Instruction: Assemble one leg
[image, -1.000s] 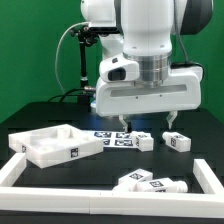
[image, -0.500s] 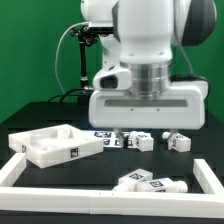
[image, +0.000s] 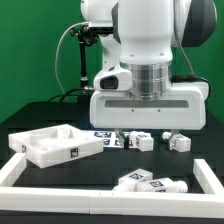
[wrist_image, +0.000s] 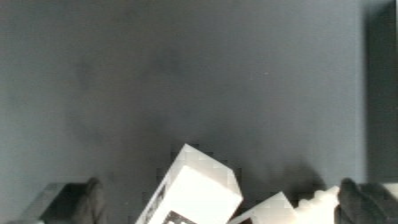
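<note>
My gripper hangs low over the black table, just above a row of small white legs. Its broad white hand sits above the fingers in the exterior view. In the wrist view the gripper is open: two dark fingers stand far apart. Between them lies a white leg with a tag on it, touching neither finger. A second white piece lies beside it. Another leg lies toward the exterior view's right.
A large white tray-shaped part lies at the exterior view's left. Two more white legs lie near the front. A white rail borders the front and sides. The marker board lies behind the tray.
Over the last second the hand turned square to the exterior camera and sank. Since half a second ago it has moved only slightly.
</note>
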